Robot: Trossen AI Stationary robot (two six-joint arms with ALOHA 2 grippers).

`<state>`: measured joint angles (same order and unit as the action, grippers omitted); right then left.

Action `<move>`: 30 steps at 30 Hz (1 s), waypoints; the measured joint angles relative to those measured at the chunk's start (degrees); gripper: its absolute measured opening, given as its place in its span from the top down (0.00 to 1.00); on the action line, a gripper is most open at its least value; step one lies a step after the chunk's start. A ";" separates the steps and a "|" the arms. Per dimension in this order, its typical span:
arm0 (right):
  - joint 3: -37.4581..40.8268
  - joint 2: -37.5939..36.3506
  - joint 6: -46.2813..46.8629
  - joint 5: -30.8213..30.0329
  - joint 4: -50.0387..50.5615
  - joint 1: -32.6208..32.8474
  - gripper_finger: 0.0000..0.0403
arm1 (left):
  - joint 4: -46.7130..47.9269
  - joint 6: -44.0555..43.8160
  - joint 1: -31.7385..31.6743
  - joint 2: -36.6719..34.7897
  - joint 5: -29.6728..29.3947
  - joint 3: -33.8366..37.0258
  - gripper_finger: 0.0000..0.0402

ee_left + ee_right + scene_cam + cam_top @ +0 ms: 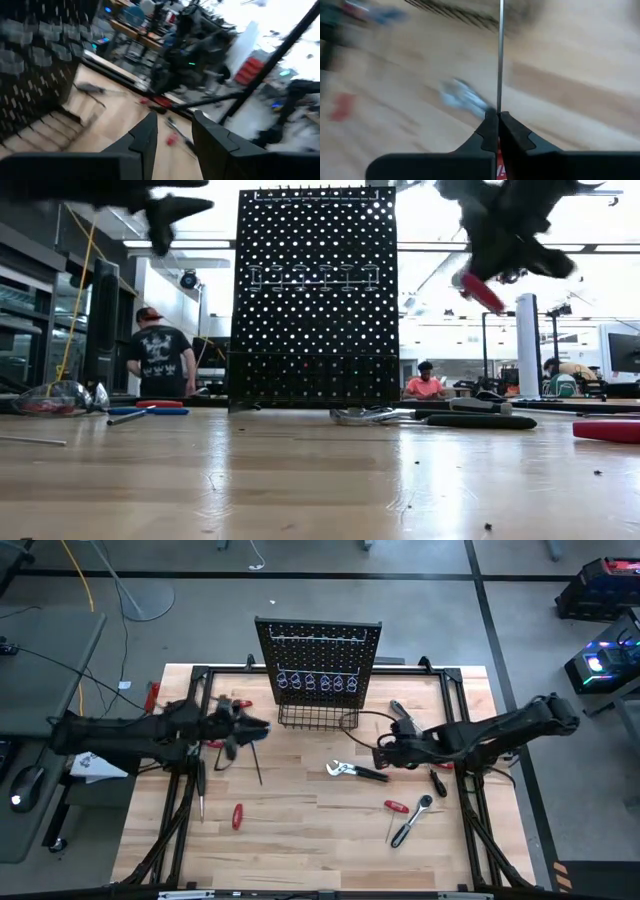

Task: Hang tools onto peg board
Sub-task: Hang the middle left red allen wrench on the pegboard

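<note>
Room: an open workshop with a grey floor; the wooden table (300,840) carries everything. Beyond it the low view shows benches and three people (160,360).
Writing: none I can read; the print on the standing person's dark shirt is too small to make out.
Peg board (320,660): one, black and perforated. It stands upright at the middle of the table's far edge, with a row of silver hooks (318,683) and a wire basket (320,718) at its foot.
My right end effector (385,752): raised above the table, right of the basket, clenched on a red-handled screwdriver (483,292). Its thin shaft (500,60) sticks straight out past my closed fingers (512,132).
My left end effector (262,727): raised just left of the basket, fingers (145,137) apart, and a red-handled tool on the table shows through the gap.
Tools lying loose, right side: one pair of pliers (350,770) beside my right end effector, one chrome ratchet (410,825), one black-handled screwdriver (438,782) and one red-handled tool (397,806).
Tools lying loose, left side: one red-handled tool (237,815) and one long dark screwdriver (200,790).
In the way: my left arm (130,735) crosses the table's left edge and hides what lies under it.
</note>
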<state>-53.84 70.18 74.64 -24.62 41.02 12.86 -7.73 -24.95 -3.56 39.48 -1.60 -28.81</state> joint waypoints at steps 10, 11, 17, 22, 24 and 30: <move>-0.20 1.16 -29.30 -8.54 -39.75 -0.08 1.00 | 0.52 14.66 1.42 28.22 -0.22 -27.36 0.64; -0.64 1.19 -31.51 -9.05 -40.98 -0.10 1.00 | 0.72 15.28 1.52 29.79 -0.21 -29.69 0.62; -5.62 1.17 -44.17 -10.25 -42.08 -0.48 1.00 | 0.71 14.96 1.50 35.25 -0.19 -38.80 0.54; -9.90 1.73 -53.15 -9.55 -42.18 -1.12 1.00 | 0.42 8.62 1.47 37.67 1.30 -41.67 0.49; -11.63 2.43 -55.64 -8.78 -42.54 -1.40 1.00 | -0.64 7.31 1.47 38.49 1.36 -42.29 0.48; -15.50 6.35 -60.27 -5.48 -42.55 -1.73 1.00 | -6.16 6.01 1.47 39.77 1.48 -42.65 0.48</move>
<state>-69.34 76.53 14.37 -30.10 -1.54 11.13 -13.89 -18.93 -2.09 79.25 -0.12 -71.46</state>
